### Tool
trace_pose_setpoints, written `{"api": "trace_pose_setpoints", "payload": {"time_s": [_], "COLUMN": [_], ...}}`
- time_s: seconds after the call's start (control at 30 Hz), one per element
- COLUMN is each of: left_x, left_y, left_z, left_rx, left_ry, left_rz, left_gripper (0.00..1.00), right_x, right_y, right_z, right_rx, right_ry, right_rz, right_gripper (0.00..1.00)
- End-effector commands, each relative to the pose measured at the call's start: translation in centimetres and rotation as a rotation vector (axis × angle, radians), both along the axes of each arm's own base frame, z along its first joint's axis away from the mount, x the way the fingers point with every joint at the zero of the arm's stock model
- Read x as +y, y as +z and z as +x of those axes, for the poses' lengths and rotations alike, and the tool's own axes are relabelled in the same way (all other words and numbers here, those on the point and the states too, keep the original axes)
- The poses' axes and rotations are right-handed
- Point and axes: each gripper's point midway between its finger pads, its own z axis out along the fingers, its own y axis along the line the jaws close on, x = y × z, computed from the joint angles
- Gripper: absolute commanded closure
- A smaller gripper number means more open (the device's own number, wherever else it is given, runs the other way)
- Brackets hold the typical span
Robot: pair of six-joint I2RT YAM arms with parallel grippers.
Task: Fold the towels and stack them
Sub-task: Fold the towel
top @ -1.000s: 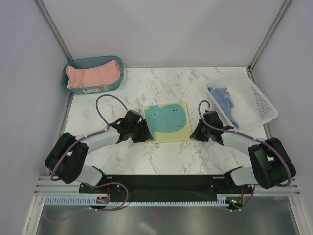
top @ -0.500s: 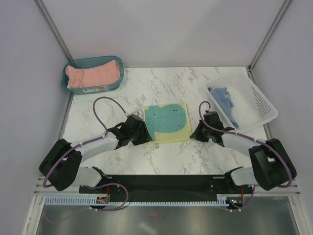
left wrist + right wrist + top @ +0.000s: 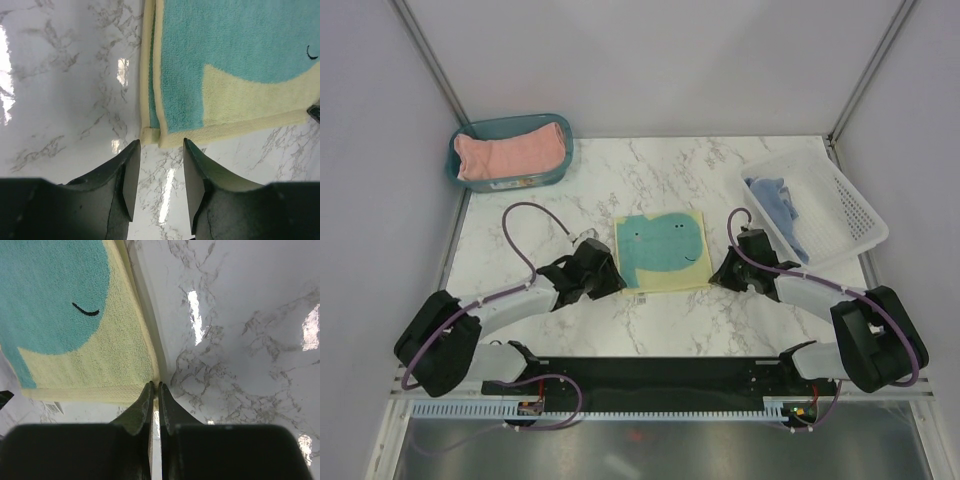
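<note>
The pale yellow towel with the teal whale lies folded flat at mid table. My left gripper is open just short of the towel's near left corner, with only marble between its fingers. My right gripper is shut with its tips pinched on the whale towel's near right corner. A salmon-pink towel lies in the teal bin at back left. A light blue towel is bunched in the white basket on the right.
The teal bin stands at the table's back left corner. The white perforated basket sits tilted at the right edge. Bare marble runs behind the whale towel. Grey walls close in both sides.
My left arm has stretched out along the table, its jaws narrowing at the towel's left corner. My right gripper has closed at the right corner and stayed put.
</note>
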Motion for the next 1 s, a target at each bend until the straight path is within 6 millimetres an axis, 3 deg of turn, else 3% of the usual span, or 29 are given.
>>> {"api": "trace_pose_setpoints", "payload": {"time_s": [0.0, 0.07, 0.37, 0.97], "left_x": [1.2, 0.7, -1.1, -0.9], "left_y": [2.4, 3.0, 1.2, 2.1], "left_z": [0.9, 1.1, 1.3, 1.2], "left_rx": [-0.095, -0.102, -0.049, -0.062], "left_ry": [0.114, 0.089, 0.069, 0.079], "left_rz": [-0.026, -0.033, -0.043, -0.042], "left_gripper": [0.52, 0.52, 0.55, 0.64], "right_x": [0.0, 0.0, 0.0, -0.2], "right_y": [0.4, 0.5, 0.5, 0.1], "right_z": [0.1, 0.1, 0.0, -0.2], "right_rx": [-0.025, -0.028, -0.031, -0.026], "right_ry": [0.007, 0.008, 0.009, 0.017], "right_rz": [-0.004, -0.004, -0.003, -0.016], "right_gripper": [1.00, 1.00, 1.00, 1.00]}}
